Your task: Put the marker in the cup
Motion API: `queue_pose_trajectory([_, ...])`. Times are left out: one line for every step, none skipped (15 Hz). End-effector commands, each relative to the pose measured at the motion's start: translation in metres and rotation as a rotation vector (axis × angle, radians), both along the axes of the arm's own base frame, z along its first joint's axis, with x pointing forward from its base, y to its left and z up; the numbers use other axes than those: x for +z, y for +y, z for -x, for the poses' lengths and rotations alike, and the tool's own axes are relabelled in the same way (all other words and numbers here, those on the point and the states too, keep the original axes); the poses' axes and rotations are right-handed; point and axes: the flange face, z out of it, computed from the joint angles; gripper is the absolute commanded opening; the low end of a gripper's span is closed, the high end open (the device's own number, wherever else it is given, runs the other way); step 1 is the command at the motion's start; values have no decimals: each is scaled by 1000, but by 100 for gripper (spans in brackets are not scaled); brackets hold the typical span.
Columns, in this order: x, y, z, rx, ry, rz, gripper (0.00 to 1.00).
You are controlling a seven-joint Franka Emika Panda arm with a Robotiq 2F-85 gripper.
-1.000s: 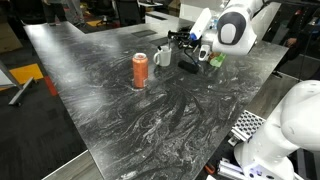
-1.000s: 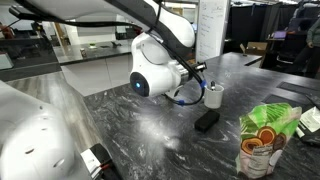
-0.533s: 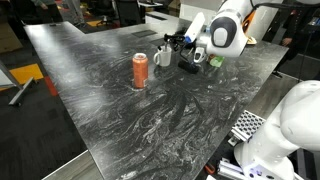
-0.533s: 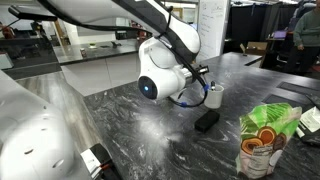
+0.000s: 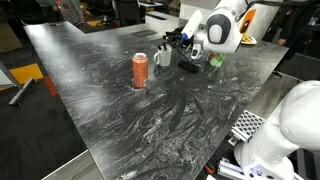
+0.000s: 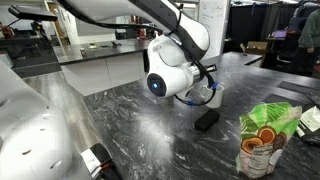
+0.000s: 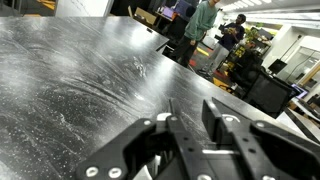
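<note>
The white mug (image 5: 163,58) stands on the dark marbled table (image 5: 120,110), right of the orange can. It is partly hidden behind the arm in an exterior view (image 6: 214,96). My gripper (image 5: 178,42) hovers just above and beside the mug's rim. In the wrist view the two black fingers (image 7: 190,108) point out over the table. No marker shows along the left finger. The fingers are partly open and still opening. The mug is out of the wrist view.
An orange can (image 5: 140,70) stands left of the mug. A flat black block (image 5: 188,66) lies by the mug and also shows in an exterior view (image 6: 206,121). A green food bag sits behind, near the table edge.
The arm has shifted toward the mug, and the gripper now sits closer over its rim. The wrist joint covers more of the mug in an exterior view.
</note>
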Motion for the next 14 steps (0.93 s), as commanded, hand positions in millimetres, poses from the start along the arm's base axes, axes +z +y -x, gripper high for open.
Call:
queue_pose_trajectory([-1,-5,-10,-10,16,-2,59])
queue_pose_trajectory([-1,-4,-10,-8,15,-1,68])
queue_pose_trajectory([-1,-3,-10,-6,16,2,74])
queue_pose_trajectory([1,1,-10,-2,25,10,82])
queue_pose_trajectory([4,4,-9,2,31,19,88])
queue_pose_trajectory([8,11,-7,10,38,29,96])
queue_pose_trajectory([13,17,-6,15,47,37,99])
queue_pose_trajectory([21,26,-5,23,60,49,100])
queue_pose_trajectory([29,35,-4,30,78,58,100])
queue_pose_trajectory([36,46,-2,38,102,69,100])
queue_pose_trajectory([43,56,-1,42,124,78,100])
queue_pose_trajectory([51,64,1,46,149,93,100])
queue_pose_trajectory([59,72,3,47,167,117,100])
queue_pose_trajectory([66,79,5,47,185,138,100])
